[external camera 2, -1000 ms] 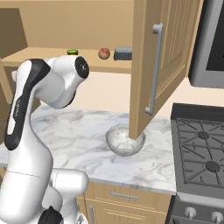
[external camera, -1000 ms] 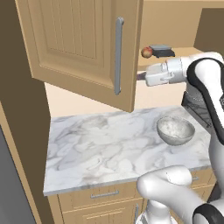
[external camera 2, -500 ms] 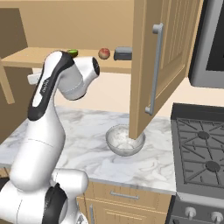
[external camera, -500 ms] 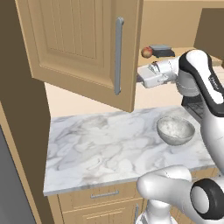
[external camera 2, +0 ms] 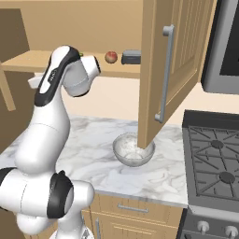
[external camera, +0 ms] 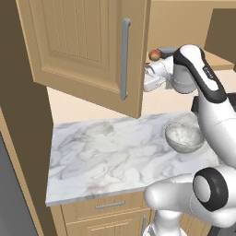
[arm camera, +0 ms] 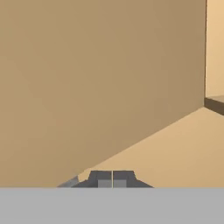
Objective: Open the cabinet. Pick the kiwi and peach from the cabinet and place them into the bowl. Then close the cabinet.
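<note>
peach (external camera 2: pixel 110 57) on cabinet (external camera: pixel 87 46) shelf, just left of dark block (external camera 2: pixel 131 57); bowl (external camera 2: pixel 134 149) well below on counter | gripper (arm camera: pixel 112 180) pressed together, empty, up at shelf level | risk: reaching in pinched, nudging peach off shelf; elbow clipping open door

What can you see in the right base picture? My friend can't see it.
The white robot arm reaches up toward the open cabinet's shelf, where a peach sits beside a dark grey block. Below, a grey bowl rests on the marble counter, partly behind the open cabinet door.
</note>
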Controlling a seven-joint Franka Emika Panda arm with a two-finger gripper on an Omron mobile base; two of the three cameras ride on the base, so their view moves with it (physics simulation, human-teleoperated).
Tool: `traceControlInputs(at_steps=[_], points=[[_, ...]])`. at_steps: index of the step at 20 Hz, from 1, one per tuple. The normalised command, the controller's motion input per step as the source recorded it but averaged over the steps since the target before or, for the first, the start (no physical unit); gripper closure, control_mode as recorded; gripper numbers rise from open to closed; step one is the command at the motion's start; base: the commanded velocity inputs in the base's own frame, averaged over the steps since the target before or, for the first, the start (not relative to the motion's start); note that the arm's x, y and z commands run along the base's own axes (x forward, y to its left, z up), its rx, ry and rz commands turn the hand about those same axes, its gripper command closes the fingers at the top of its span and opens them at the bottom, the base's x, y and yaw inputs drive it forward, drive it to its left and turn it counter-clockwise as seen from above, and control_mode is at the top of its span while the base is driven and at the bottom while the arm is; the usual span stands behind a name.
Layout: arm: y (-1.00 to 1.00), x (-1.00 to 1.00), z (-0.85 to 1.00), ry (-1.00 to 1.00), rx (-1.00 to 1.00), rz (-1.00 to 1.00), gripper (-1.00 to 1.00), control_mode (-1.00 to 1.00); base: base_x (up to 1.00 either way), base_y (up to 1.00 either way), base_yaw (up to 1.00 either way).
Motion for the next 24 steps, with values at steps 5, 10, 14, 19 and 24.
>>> traceControlInputs(at_steps=[5,10,14,19,24], points=[[0.34,0.01,-0.03,-0.02,0.0,0.13,1.0,-1.0,0.0,0.0,0.0],[0.35,0.0,-0.02,0.0,0.0,0.13,1.0,-1.0,0.0,0.0,0.0],[0.33,0.0,0.0,0.0,0.0,0.13,1.0,-1.0,0.0,0.0,0.0],[0.35,-0.36,0.0,0.0,0.0,0.12,1.0,-1.0,0.0,0.0,0.0],[0.34,-0.62,0.0,-0.01,0.0,0.13,1.0,-1.0,0.0,0.0,0.0]])
